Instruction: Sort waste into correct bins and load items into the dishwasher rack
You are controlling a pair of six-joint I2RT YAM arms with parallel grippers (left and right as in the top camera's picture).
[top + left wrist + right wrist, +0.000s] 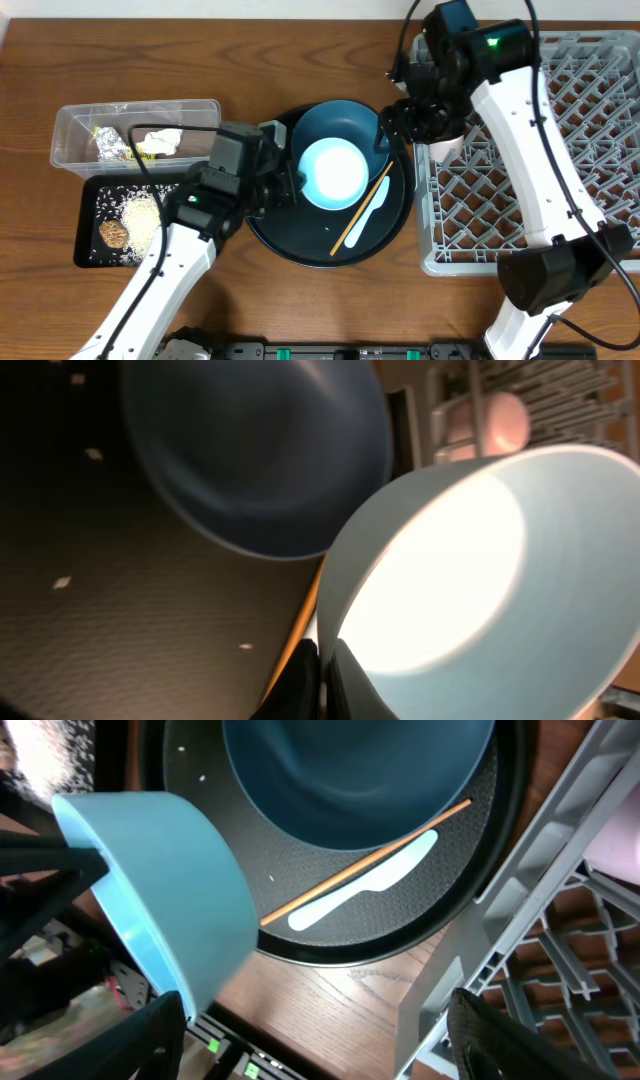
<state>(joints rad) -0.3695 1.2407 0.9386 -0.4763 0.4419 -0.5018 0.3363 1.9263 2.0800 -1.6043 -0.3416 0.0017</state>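
Note:
My left gripper (291, 186) (325, 672) is shut on the rim of the light blue cup (333, 172) (480, 580) (160, 890), holding it tilted above the large dark blue dish (345, 118) (260, 450) (350, 780). A wooden chopstick (360, 211) (365, 865) and a white knife (357, 232) (370, 885) lie on the round black tray beside the dish. My right gripper (395, 130) (320, 1020) is open and empty, above the gap between tray and grey rack (590, 120) (560, 920). A pink cup (447, 150) (495, 420) stands at the rack's left edge.
The round black tray (290, 235) holds the dish. At the left, a clear tub (80, 120) contains a wrapper (108, 143) and a tissue (160, 140). The flat black tray (90, 200) below it holds rice (140, 215) and a brown lump (115, 233).

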